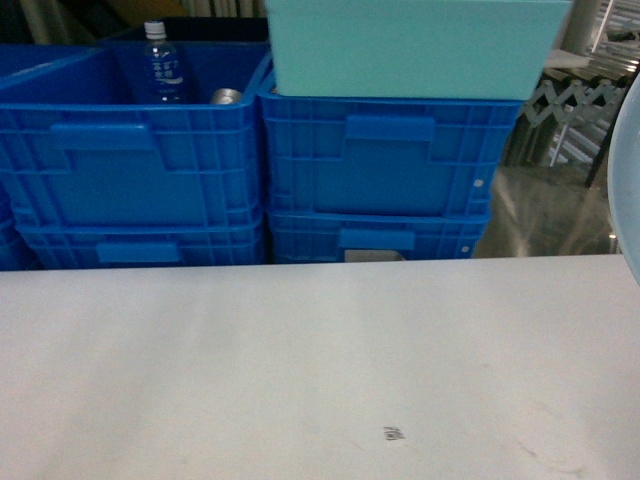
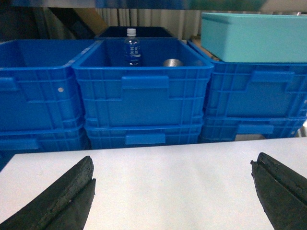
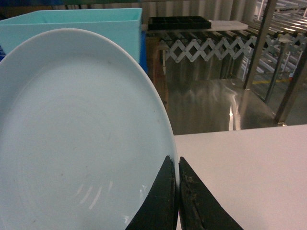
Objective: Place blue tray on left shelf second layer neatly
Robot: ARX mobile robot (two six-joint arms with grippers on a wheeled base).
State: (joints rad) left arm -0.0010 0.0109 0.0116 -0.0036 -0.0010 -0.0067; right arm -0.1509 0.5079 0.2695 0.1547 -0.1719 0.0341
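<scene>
Right claw [image 3: 176,191] clamped on the rim of the blue tray [image 3: 81,139], held on edge above the white table [image 3: 249,172], at that table's right margin in the head view; left claw [image 2: 172,191] spread wide, holding nothing, facing blue crates [image 2: 144,91]

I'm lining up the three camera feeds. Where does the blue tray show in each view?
Head: the blue tray is only a pale sliver at the right edge.
Left wrist: not in view.
Right wrist: it fills the left half, its rim pinched by the right gripper.
Shared landmark: the turquoise box atop the blue crates.
</scene>
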